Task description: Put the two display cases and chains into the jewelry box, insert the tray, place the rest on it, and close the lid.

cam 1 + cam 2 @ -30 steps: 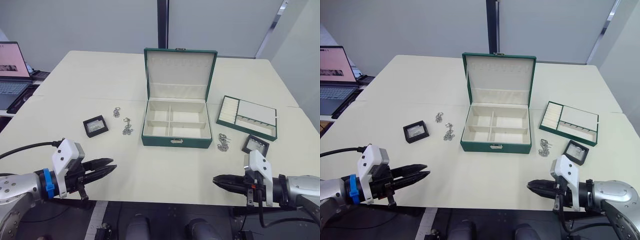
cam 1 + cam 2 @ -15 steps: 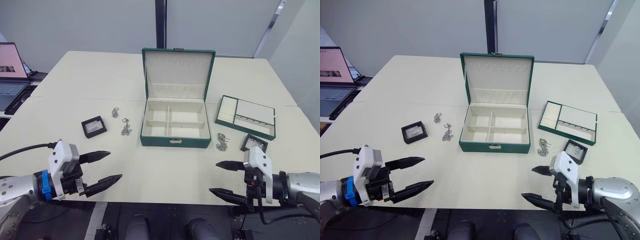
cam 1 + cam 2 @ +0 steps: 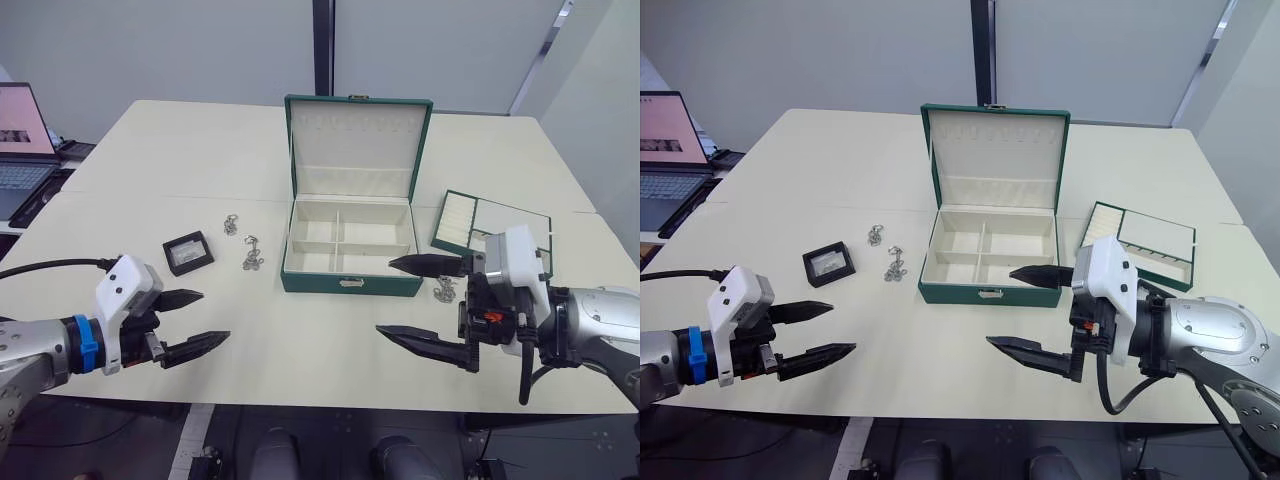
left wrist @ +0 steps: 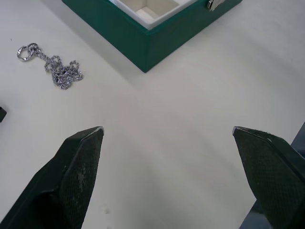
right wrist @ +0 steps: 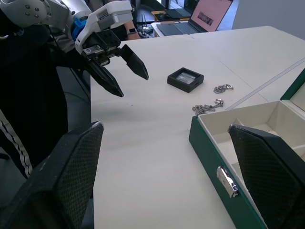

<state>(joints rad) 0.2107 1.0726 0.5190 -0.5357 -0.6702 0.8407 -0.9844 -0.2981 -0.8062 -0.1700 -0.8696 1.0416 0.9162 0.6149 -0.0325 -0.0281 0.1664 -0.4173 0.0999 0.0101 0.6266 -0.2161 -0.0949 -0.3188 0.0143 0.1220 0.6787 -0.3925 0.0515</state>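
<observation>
The dark green jewelry box (image 3: 350,284) stands open mid-table, its lid (image 3: 358,145) upright and its compartments empty. The tray (image 3: 512,214) lies to its right. One display case (image 3: 188,252) lies left of the box, with two chains (image 3: 232,224) (image 3: 252,258) between them. A third chain (image 3: 441,291) peeks out by the box's right front corner. The other display case is hidden behind my right arm. My left gripper (image 3: 214,317) is open over the near left table. My right gripper (image 3: 385,296) hangs wide open and empty just in front of the box.
A laptop (image 3: 20,130) sits on a side desk at the far left. The cream table (image 3: 300,350) has bare surface in front of the box, between my two grippers. In the right wrist view, my left gripper (image 5: 121,71) shows across the table.
Both grippers went from shut to wide open. My right gripper rose and swung left toward the box front, covering the right display case. My left gripper stayed about where it was.
</observation>
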